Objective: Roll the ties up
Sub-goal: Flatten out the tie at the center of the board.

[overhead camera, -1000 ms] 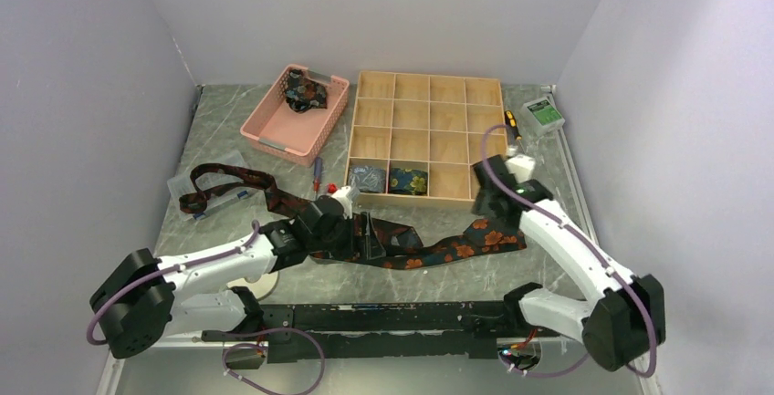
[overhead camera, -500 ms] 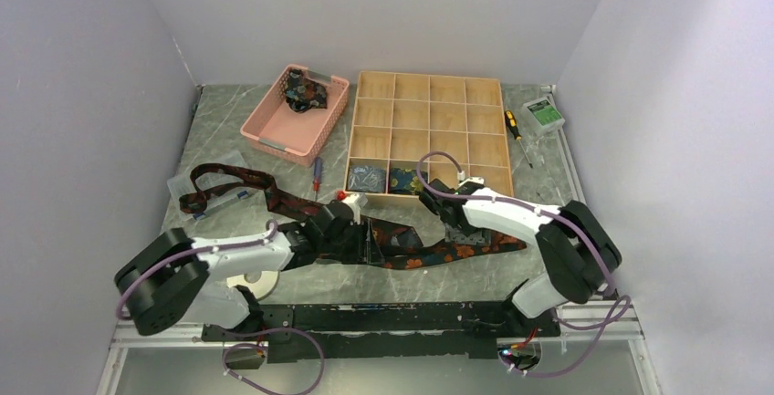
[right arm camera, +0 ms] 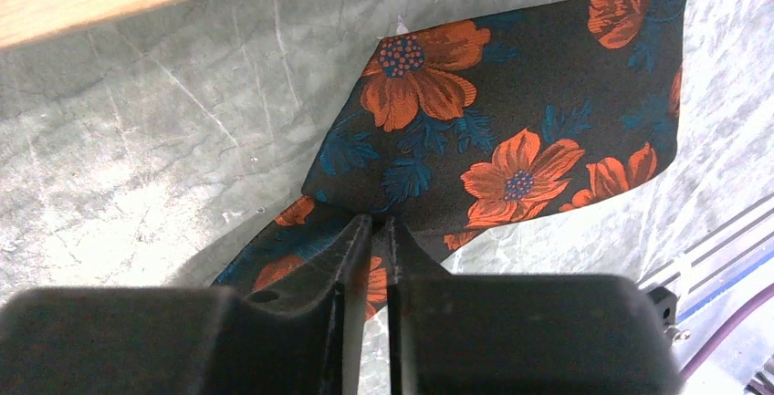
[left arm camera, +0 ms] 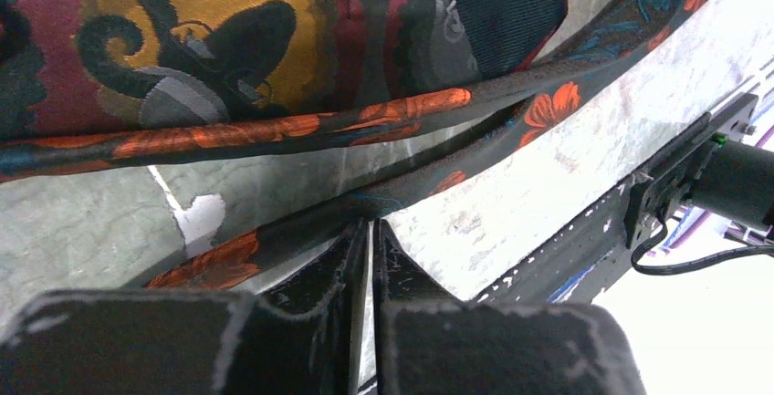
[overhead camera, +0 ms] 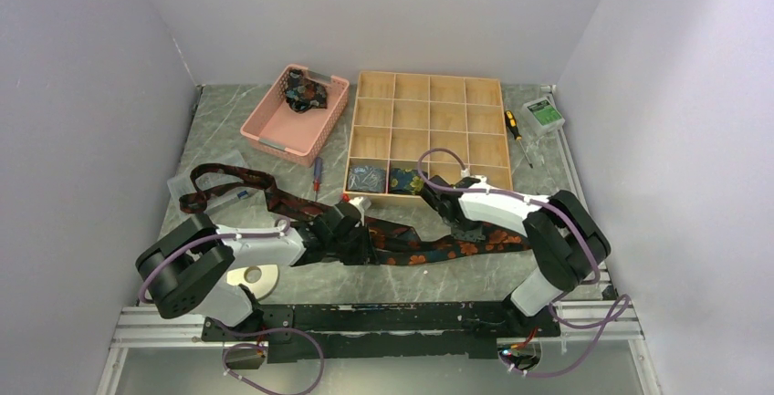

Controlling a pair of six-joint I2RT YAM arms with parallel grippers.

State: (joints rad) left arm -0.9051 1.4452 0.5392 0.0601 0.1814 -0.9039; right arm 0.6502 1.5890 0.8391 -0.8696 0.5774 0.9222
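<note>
A dark navy tie with orange flowers [overhead camera: 447,251] lies flat across the near table, its wide pointed end [right arm camera: 511,140] to the right. A maroon tie with yellow print [overhead camera: 233,176] [left arm camera: 183,21] runs off to the left. Low over the middle, my left gripper [overhead camera: 358,236] [left arm camera: 370,223] is shut on the edge of the navy tie. My right gripper [overhead camera: 465,228] [right arm camera: 374,222] is shut on a fold of the same tie close to its wide end. Two rolled ties [overhead camera: 369,178] [overhead camera: 407,180] sit in the wooden tray.
A wooden compartment tray [overhead camera: 429,130] stands at the back centre. To its left is a pink basket [overhead camera: 274,130] with a bunched tie [overhead camera: 304,94] in it. Screwdrivers [overhead camera: 317,176] [overhead camera: 516,129], a green box [overhead camera: 544,114] and a white tape ring [overhead camera: 254,276] lie around.
The right arm came down onto the navy tie near its wide end. Both grippers went from open to shut on the fabric. The left arm shifted slightly.
</note>
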